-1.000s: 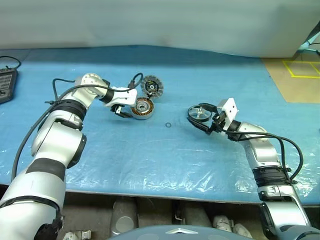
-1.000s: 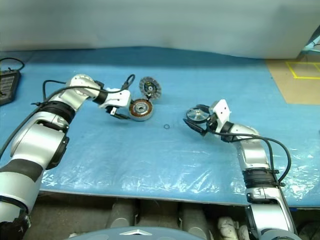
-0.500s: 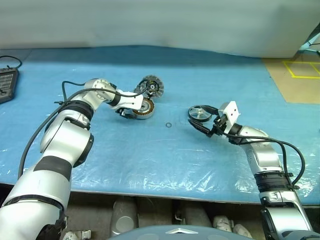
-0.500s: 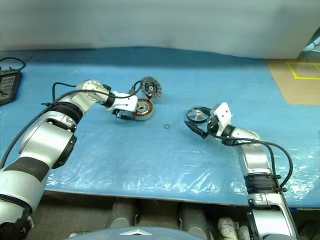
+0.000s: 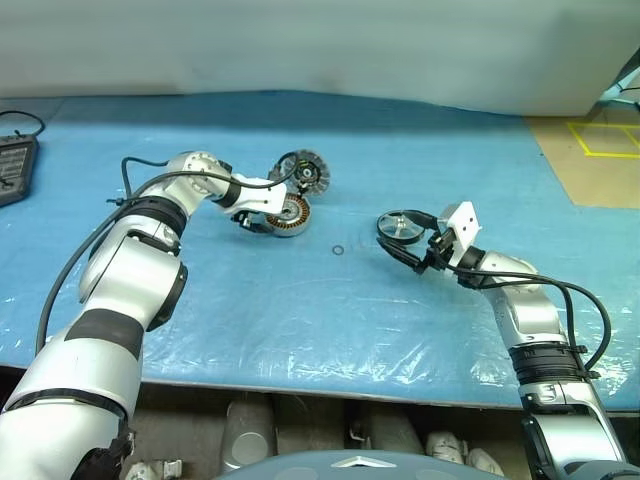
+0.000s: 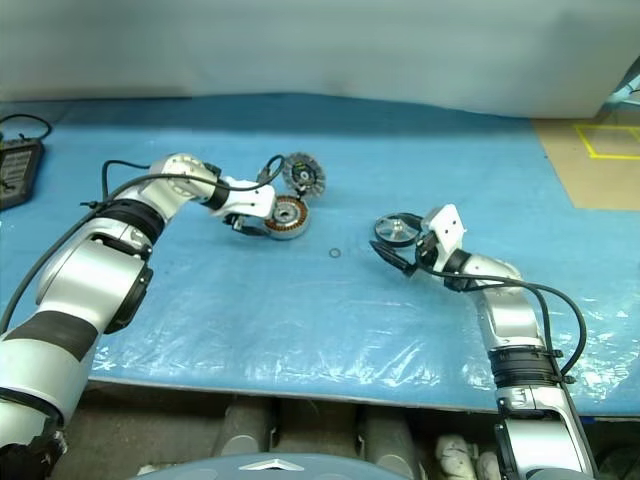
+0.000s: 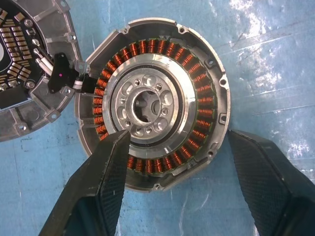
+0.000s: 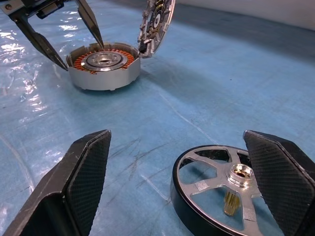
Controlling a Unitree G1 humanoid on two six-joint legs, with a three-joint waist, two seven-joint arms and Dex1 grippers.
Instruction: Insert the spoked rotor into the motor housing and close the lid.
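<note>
The motor housing [image 5: 290, 213], a silver cup with copper windings, sits on the blue table. My left gripper [image 7: 177, 137] hangs open just above it, one finger over the windings and the other outside the rim. The lid [image 5: 303, 172], a slotted silver disc, leans tilted against the housing's far edge and is joined to it by short wires. To the right, the spoked rotor [image 5: 400, 227] lies flat, with a dark rim and a brass hub. My right gripper [image 8: 176, 132] is open and level, one finger overlapping the rotor's far rim in view and the other clear of it.
A small ring [image 5: 337, 250] lies on the plastic-covered table between the housing and the rotor. A black device [image 5: 12, 165] sits at the far left edge. Tan floor with yellow tape [image 5: 600, 150] lies beyond the table's right end.
My left arm's elbow has shifted a little while its gripper stays open over the housing. The right arm, the rotor and the lid have not moved.
</note>
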